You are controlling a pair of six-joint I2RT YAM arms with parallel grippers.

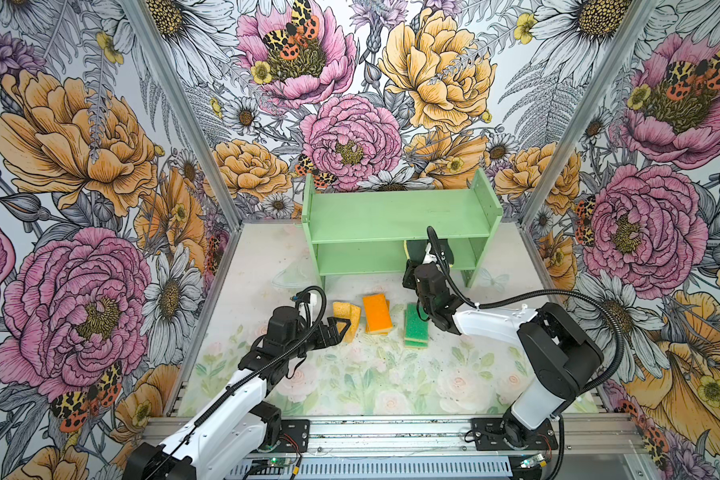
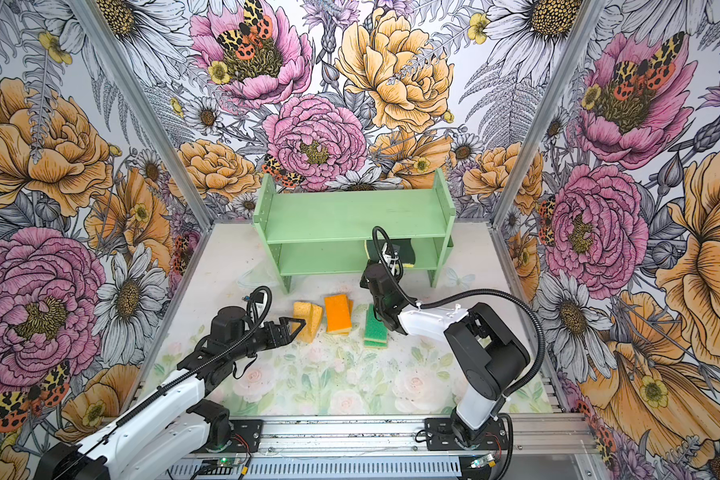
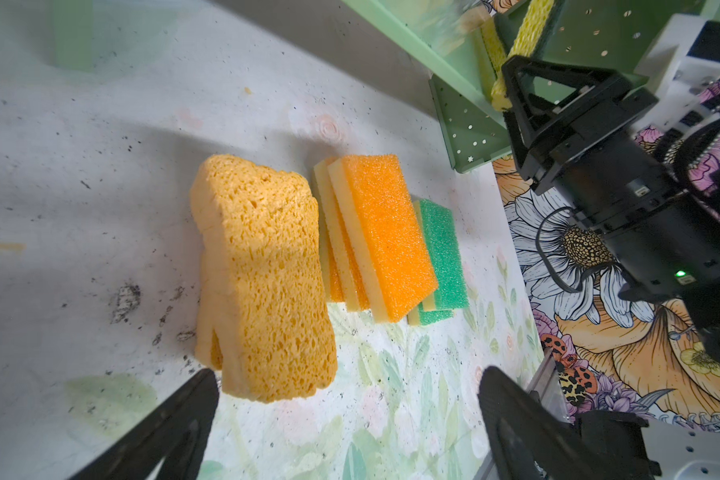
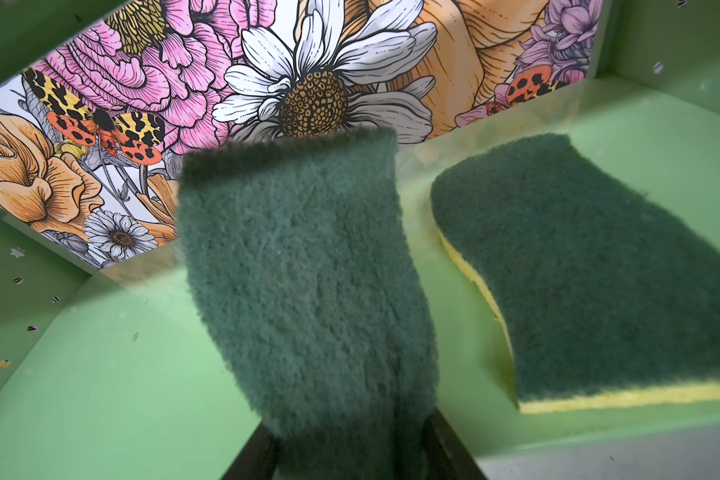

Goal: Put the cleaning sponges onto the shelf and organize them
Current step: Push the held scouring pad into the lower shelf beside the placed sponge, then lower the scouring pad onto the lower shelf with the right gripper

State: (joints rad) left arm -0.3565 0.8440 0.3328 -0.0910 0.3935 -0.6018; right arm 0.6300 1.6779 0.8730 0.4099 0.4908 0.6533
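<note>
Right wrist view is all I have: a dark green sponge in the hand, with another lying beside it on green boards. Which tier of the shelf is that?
Observer: The lower tier of the shelf, toward its right end.
Operator: What's waiting outside the shelf?
Observer: On the table, in a row: porous yellow sponges, orange-topped sponges and green-topped sponges.
Operator: And the left hand?
Observer: The left hand is open and empty, close to the porous yellow sponges.
</note>
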